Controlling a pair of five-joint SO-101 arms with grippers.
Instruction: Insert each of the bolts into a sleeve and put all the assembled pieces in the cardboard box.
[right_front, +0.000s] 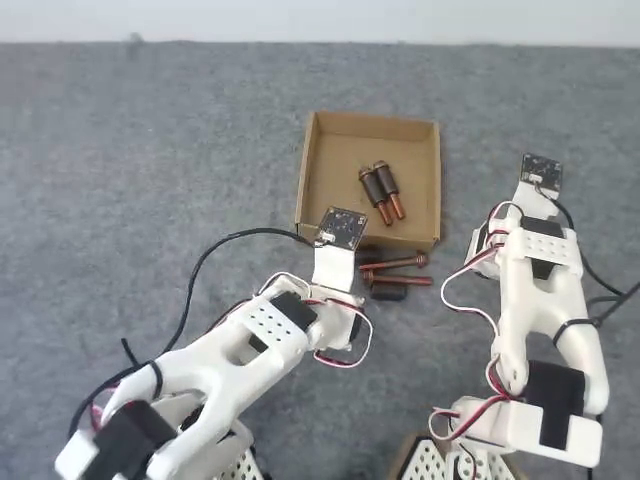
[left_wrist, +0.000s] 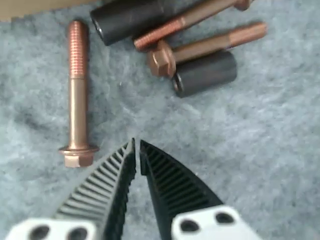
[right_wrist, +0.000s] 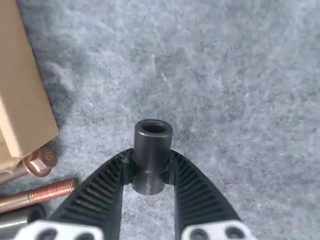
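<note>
The cardboard box (right_front: 330, 140) lies at the back middle with two bolt-in-sleeve pieces (right_front: 381, 192) inside. Just in front of it, copper bolts (right_front: 396, 262) and a black sleeve (right_front: 390, 294) lie on the carpet. In the left wrist view my left gripper (left_wrist: 136, 146) is shut on nothing, close to a lone bolt (left_wrist: 76, 92). Beyond it lie two more bolts (left_wrist: 210, 45) and two sleeves (left_wrist: 206, 74), bunched together. My right gripper (right_wrist: 149, 167) is shut on an upright black sleeve (right_wrist: 152, 150), near the box corner (right_wrist: 25, 105) and a bolt head (right_wrist: 42, 162).
Grey carpet (right_front: 150, 150) covers the table, with open room to the left and far right of the box. The left arm (right_front: 240, 360) reaches in from the front left, and the right arm (right_front: 540, 300) stands at the right. A black cable (right_front: 215, 260) loops by the left arm.
</note>
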